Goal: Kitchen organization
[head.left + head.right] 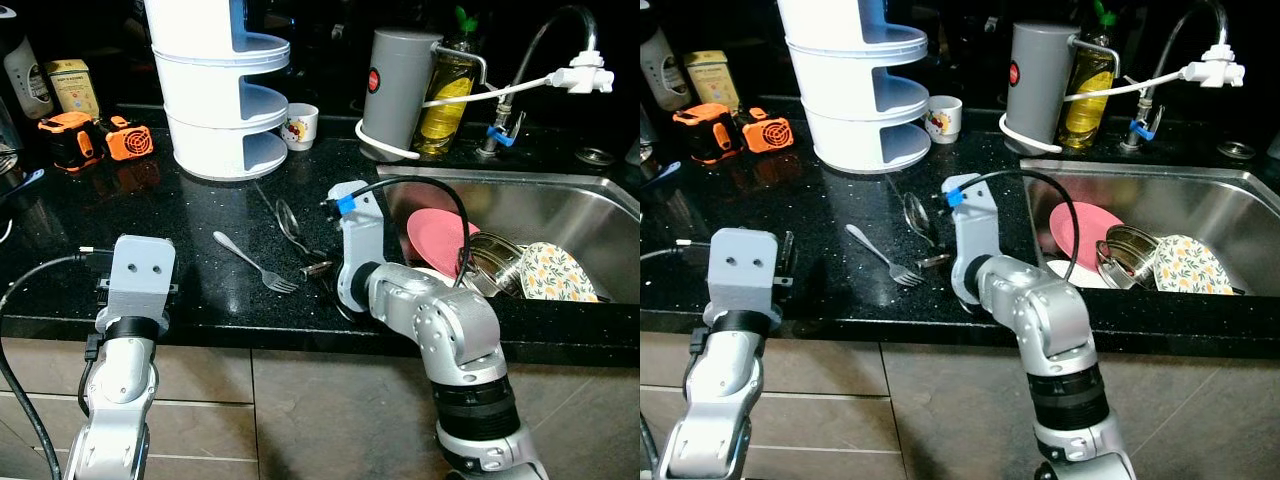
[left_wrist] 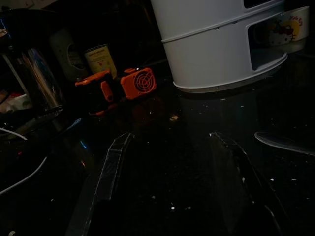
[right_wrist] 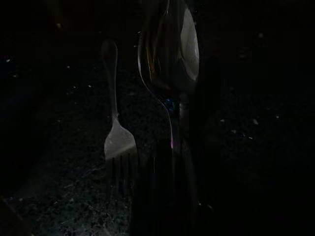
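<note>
Both arms are seen at the tabletop's [image 1: 200,200] front edge. Right tool [image 1: 322,268] is lowered over the spoon [image 1: 287,222] handles beside the fork [image 1: 255,262]; its opening cannot be told. Left tool [image 2: 172,182] is held wide and empty. One handle is best pinched squarely, clear of the fork.

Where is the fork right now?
The fork lies on the black counter, between the two arms, just left of the spoons by the right gripper, in front of the white rack.
</note>
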`<state>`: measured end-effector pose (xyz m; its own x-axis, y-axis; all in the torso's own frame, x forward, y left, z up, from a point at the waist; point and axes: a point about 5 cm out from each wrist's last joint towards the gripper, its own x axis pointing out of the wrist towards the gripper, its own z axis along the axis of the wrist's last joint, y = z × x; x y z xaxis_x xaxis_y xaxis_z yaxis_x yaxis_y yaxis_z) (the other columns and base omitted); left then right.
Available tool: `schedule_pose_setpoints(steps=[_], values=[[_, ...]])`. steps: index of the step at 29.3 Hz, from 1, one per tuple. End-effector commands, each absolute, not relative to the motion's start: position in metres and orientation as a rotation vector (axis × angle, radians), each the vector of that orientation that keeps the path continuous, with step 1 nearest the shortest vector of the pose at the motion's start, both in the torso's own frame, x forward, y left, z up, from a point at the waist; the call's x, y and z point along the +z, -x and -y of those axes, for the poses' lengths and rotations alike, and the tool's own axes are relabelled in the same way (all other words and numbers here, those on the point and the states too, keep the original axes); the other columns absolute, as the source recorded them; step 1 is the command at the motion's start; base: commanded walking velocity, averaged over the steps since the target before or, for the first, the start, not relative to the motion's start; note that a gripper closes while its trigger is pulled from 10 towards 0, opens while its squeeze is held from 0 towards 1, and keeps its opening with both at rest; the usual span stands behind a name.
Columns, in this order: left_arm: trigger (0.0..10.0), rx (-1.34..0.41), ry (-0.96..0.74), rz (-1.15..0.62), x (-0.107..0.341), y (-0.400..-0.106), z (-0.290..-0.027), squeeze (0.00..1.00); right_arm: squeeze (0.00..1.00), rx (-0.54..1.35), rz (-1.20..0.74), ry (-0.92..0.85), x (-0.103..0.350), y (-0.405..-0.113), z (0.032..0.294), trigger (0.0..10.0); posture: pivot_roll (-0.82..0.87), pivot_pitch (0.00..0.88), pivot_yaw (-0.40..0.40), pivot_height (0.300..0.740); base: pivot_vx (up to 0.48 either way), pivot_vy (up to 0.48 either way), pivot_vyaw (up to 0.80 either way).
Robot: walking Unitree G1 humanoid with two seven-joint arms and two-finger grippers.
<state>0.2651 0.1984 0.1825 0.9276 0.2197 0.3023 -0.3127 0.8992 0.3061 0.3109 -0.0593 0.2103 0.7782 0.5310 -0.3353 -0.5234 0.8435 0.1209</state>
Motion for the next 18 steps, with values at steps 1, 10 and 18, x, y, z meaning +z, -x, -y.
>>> schedule_pose_setpoints(steps=[1,10,18], values=[[10.0,0.263,-0.345,0.264,0.182,-0.265,-0.195,0.00,1.00,0.543,-0.333,-0.011,0.212,-0.311,0.062,10.0,-0.01,0.000,-0.071,0.740,0.000,0.000,0.00],[10.0,0.260,-0.342,0.266,0.183,-0.265,-0.194,0.00,0.00,0.515,-0.312,0.015,0.214,-0.315,0.068,10.0,-0.01,0.000,-0.070,0.740,0.000,0.000,0.00],[10.0,0.259,-0.342,0.266,0.183,-0.264,-0.194,0.00,0.00,0.473,-0.398,0.206,0.200,-0.314,0.077,10.0,-0.01,0.000,-0.069,0.740,0.000,0.000,0.00]])
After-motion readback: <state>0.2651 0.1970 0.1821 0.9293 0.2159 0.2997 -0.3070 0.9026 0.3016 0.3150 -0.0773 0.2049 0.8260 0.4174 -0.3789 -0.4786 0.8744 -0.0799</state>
